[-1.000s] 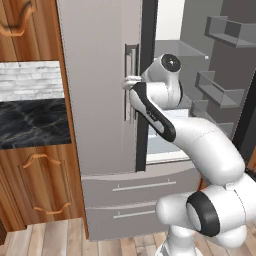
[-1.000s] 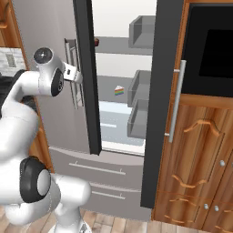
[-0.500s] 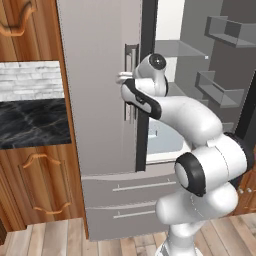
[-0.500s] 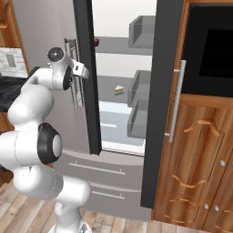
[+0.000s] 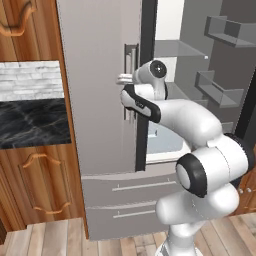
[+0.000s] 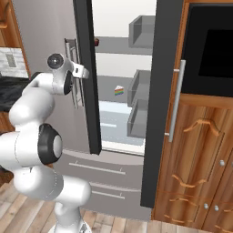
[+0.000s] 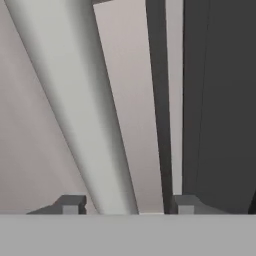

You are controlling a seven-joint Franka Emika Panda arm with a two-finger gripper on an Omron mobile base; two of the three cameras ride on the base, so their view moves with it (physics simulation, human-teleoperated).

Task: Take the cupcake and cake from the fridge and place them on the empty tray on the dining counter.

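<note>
In the left base view the fridge shows its grey left door face at 9 o'clock, with its bar handle running vertically near the door's right edge. The arm bends in from 5 o'clock, and the fingers sit at the handle, at about 11 o'clock of the arm's elbow. To the right, the open side shows white interior, grey shelves, and door bins at 2 o'clock. A patch of black marble worktop lies at 9 o'clock, beside wooden cabinets.

The right base view gives what the left one hides: the cake, a small wedge with coloured stripes on its side, stands on a middle shelf inside the fridge, near centre frame. A small dark red thing, perhaps the cupcake, peeks past the door edge on the shelf above, at 11 o'clock of the cake. The fingers are at the handle, well apart from the cake, which lies at their 4 o'clock beyond the dark door edge.

In the hand view the handle slants from 11 o'clock down to 6 o'clock between the two fingertips. The fingers stand apart on either side of the bar; whether they press on it I cannot tell.
</note>
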